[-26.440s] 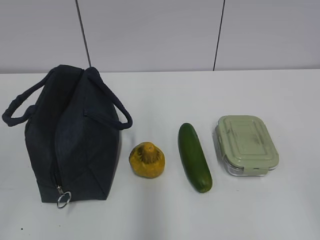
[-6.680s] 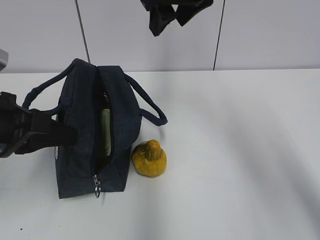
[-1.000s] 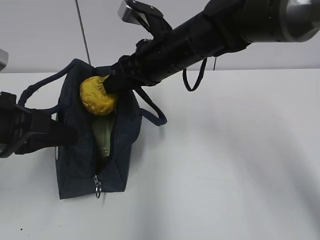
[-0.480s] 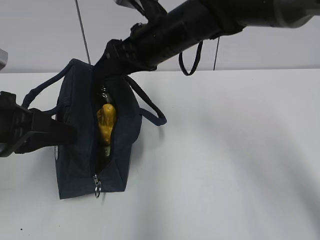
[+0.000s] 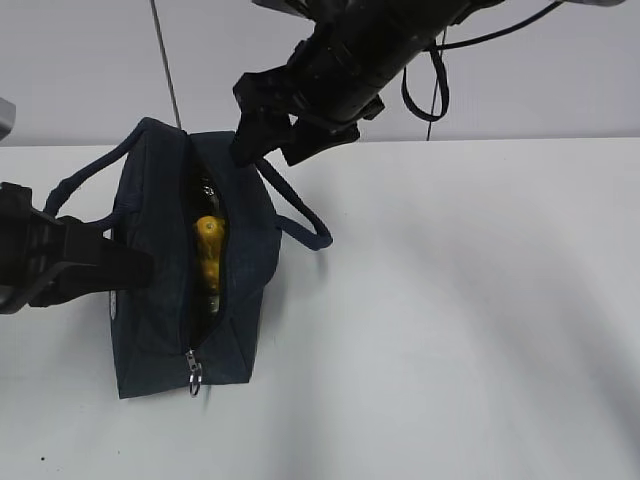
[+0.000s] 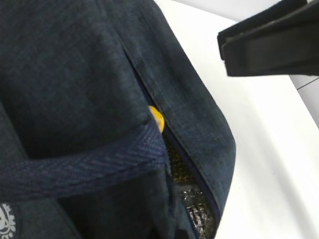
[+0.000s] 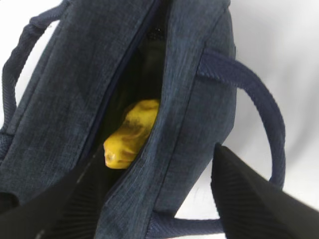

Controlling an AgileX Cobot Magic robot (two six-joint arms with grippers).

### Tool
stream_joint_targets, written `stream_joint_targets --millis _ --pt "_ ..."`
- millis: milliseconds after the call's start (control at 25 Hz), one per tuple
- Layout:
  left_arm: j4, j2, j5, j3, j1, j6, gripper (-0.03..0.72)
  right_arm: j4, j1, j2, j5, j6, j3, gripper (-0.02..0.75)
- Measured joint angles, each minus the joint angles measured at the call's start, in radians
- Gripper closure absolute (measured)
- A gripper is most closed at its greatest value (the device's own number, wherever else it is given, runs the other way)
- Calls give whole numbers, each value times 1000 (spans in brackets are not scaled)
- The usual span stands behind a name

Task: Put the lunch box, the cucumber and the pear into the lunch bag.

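Note:
The dark navy lunch bag [image 5: 160, 300] stands on the white table with its top zipper open. The yellow pear [image 5: 208, 250] lies inside the opening and shows in both wrist views [image 6: 156, 118] [image 7: 130, 132]. My right gripper [image 5: 272, 150] hangs open and empty just above the bag's far end, its two black fingers [image 7: 259, 199] standing either side of the bag's right wall. My left gripper [image 5: 135, 268] is shut against the bag's left side, pinching the fabric there; its fingers are hidden in the left wrist view. The lunch box and the cucumber are hidden.
The bag's right handle [image 5: 300, 215] loops out onto the table beside my right gripper. A metal ring pull [image 5: 194, 378] hangs at the bag's near end. Silver foil lining [image 6: 194, 209] shows inside the opening. A white wall stands behind the table.
My right gripper has opened and let the pear drop into the bag. It then lifted up and to the right, empty. The left gripper has moved across and down and shut on the bag.

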Motion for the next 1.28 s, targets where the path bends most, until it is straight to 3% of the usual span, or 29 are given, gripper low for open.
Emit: stream_joint_targets --millis 360,520,640,760,840,1080,1280 --pt "-1 0 0 0 0 0 704 0 0 83 20 32 -5 230" --pt "-1 0 0 0 0 0 704 11 0 119 22 32 -18 288" --pt "-2 0 0 0 0 0 704 16 0 130 22 32 -23 402" --pt "-3 0 -1 0 0 0 704 15 0 130 26 32 -35 629" --pt "-4 0 -8 0 0 0 704 10 0 132 33 34 -47 713" --pt "-20 0 -22 -3 0 0 704 -76 0 133 72 76 -116 732" --pt "-33 21 -14 -71 0 0 704 -304 0 102 141 182 -134 732"
